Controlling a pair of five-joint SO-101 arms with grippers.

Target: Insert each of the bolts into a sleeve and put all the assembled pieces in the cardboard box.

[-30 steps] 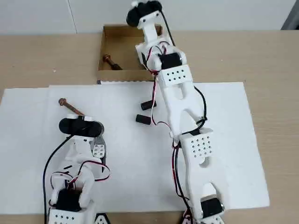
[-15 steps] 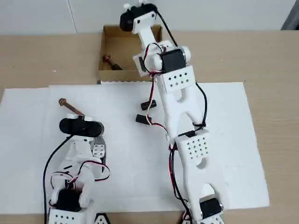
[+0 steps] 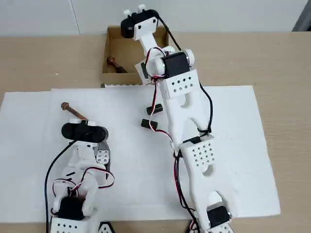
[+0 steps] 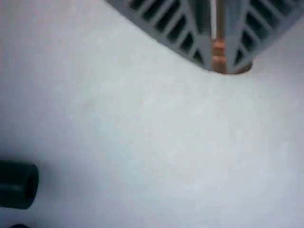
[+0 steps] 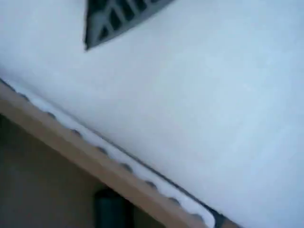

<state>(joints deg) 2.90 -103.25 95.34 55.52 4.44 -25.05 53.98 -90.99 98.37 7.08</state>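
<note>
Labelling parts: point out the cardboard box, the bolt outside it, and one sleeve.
cardboard box (image 3: pixel 121 78), high view, front wall.
bolt (image 3: pixel 73 110), high view, shaft.
sleeve (image 3: pixel 146 123), high view, its middle.

You've got a white paper sheet lying flat on a light wood table; bare wood shows behind it and to its right. Pale wall behind tbl. Dark obj. at far corner, can't ID.

A light wooden table carries a white sheet, with a pale wall, perhaps panelled, behind it.
</note>
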